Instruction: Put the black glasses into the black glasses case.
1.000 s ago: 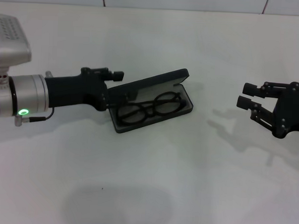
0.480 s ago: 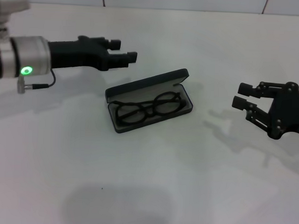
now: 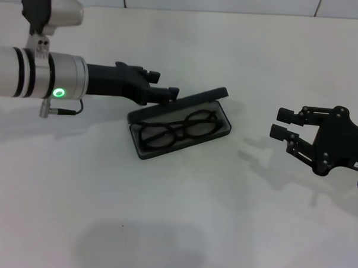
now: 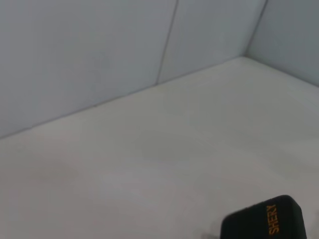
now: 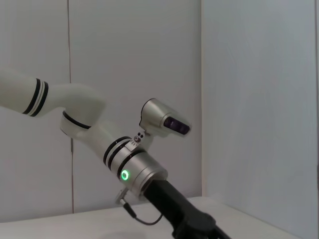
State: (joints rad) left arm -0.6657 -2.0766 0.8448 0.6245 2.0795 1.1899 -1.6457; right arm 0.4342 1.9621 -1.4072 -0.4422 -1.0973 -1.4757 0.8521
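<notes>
- Since the black glasses (image 3: 179,129) already lie inside the black glasses case (image 3: 180,125), near the middle of the worktop (image 3: 181,229), what seems left is closing the lid, which stands partly raised along the case's far side.
- Left gripper (image 3: 163,92) reaches over the lid's far-left end, fingers open and holding nothing I can see (contact with the lid cannot be told).
- Right gripper (image 3: 284,124) hangs well apart toward the worktop's right edge, fingers spread, empty.
- Handling, as I judge it: the case is a stiff, light shell with a smooth skin, likely to skate if pushed sideways; press down on the lid's top near its free edge.
- Thin frames are fragile; a temple sticking above the rim could get pinched.
</notes>
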